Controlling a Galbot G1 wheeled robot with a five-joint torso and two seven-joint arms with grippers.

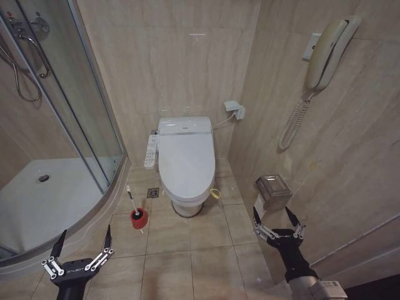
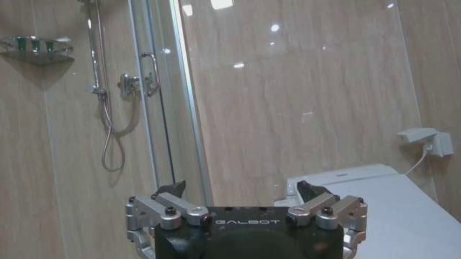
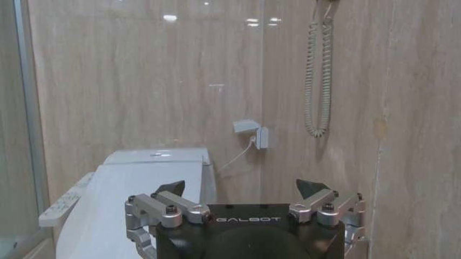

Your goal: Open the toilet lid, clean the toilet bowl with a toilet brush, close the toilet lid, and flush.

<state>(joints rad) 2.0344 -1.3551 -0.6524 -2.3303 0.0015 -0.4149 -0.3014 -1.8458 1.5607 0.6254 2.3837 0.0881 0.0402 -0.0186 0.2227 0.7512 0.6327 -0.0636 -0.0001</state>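
The closed toilet lid [image 1: 186,156] covers the toilet bowl completely — its inside is hidden. The toilet brush [image 1: 132,201] stands in its red holder [image 1: 139,218], which hides the bristle head. Markings on the button panel [image 1: 150,152] are too small to read. In the head view, both arms are cut off by the bottom edge — the left gripper [image 1: 81,249] and right gripper [image 1: 275,221] remain visible. The shower tray [image 1: 37,206] runs past the left edge.

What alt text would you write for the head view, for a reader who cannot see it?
A white toilet with its toilet lid closed stands against a beige tiled wall. The toilet brush sits in a red holder on the floor. The left pincer and right pincer hang open in front.
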